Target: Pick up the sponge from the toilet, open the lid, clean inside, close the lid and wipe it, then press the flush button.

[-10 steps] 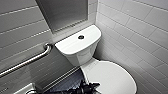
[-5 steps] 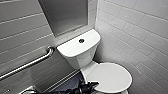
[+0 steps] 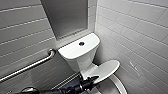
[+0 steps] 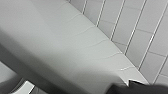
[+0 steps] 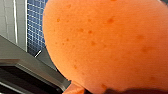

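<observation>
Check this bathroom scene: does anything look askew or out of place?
The thin oval white plastic lid of the white ceramic toilet stands tilted partway up, neither shut nor fully open, with the left tool at its edge. Nothing looks spilled or broken.

Tight corner, not much to work with. The toilet (image 3: 82,60) is jammed up against the tiled wall (image 3: 140,37) on the right, with barely a gap there. On the left a grab bar (image 3: 30,66) sticks out of the wall, with little room between it and the tank. The lid (image 3: 106,70) stands partly raised and tilted over the bowl (image 3: 120,85), so there's only a wedge of space under it, and the left claw (image 3: 94,79) sits at its near edge. Above the tank it's open around the flush button (image 3: 81,43), but a grey panel (image 3: 67,17) rises right behind. The right claw (image 5: 125,90) is stuffed with the sponge (image 5: 107,45).
</observation>
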`<state>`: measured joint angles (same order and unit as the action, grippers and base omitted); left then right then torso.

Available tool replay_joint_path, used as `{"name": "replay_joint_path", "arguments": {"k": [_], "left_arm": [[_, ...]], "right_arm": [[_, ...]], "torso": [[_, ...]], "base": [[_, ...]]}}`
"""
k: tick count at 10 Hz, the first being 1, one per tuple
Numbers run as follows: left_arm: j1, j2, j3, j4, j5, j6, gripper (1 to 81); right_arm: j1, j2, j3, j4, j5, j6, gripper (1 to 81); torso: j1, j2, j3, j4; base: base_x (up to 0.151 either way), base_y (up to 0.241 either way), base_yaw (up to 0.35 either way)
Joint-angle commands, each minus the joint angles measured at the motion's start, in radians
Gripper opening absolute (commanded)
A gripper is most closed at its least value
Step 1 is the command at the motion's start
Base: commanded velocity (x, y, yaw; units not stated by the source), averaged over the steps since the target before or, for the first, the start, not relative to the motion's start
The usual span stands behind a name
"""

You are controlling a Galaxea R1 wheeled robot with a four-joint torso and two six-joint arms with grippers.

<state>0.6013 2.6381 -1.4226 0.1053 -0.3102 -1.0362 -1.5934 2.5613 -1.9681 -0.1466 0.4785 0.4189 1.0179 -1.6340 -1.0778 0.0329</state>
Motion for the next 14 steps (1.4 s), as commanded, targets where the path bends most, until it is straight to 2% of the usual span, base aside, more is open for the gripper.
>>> {"name": "replay_joint_path", "arguments": {"k": [1,4,7,8,9,10,11,14], "left_arm": [[-0.14,-0.047,0.066,0.025,-0.085,-0.037,81.1],[-0.16,-0.11,0.068,0.011,-0.151,-0.116,81.1],[-0.165,-0.16,0.07,-0.045,-0.197,-0.12,81.1],[-0.168,-0.168,0.068,-0.056,-0.199,-0.12,81.1],[-0.168,-0.177,0.063,-0.067,-0.204,-0.12,81.1],[-0.171,-0.182,0.062,-0.073,-0.204,-0.12,81.1],[-0.171,-0.183,0.062,-0.078,-0.204,-0.12,81.1],[-0.171,-0.199,0.04,-0.101,-0.214,-0.119,81.1]], "right_arm": [[-0.021,-0.017,0.016,-0.016,-0.054,0.0,1.0],[-0.024,-0.017,0.022,-0.019,-0.054,0.0,1.0],[-0.03,-0.019,0.026,-0.019,-0.052,0.0,1.0],[-0.03,-0.02,0.031,-0.019,-0.051,0.001,1.0],[-0.03,-0.02,0.032,-0.019,-0.051,0.001,1.0],[-0.032,-0.02,0.032,-0.019,-0.049,0.001,1.0],[-0.032,-0.02,0.032,-0.019,-0.051,0.0,1.0],[-0.035,-0.017,0.032,-0.021,-0.051,0.0,1.0]], "torso": [[0.0,0.0,0.0,0.0],[0.0,0.0,0.0,0.0],[0.0,0.0,0.0,0.0],[0.0,0.0,0.055,0.0],[0.0,0.0,0.067,0.0],[0.0,0.0,0.023,0.0],[0.0,0.0,0.044,0.0],[0.0,-0.001,0.057,0.0]], "base": [[0.0,0.0,0.0],[0.0,0.0,0.0],[0.0,0.0,0.0],[0.0,0.0,0.0],[0.0,0.0,0.0],[0.0,0.0,0.0],[0.0,0.0,0.0],[0.0,0.0,0.0]]}}
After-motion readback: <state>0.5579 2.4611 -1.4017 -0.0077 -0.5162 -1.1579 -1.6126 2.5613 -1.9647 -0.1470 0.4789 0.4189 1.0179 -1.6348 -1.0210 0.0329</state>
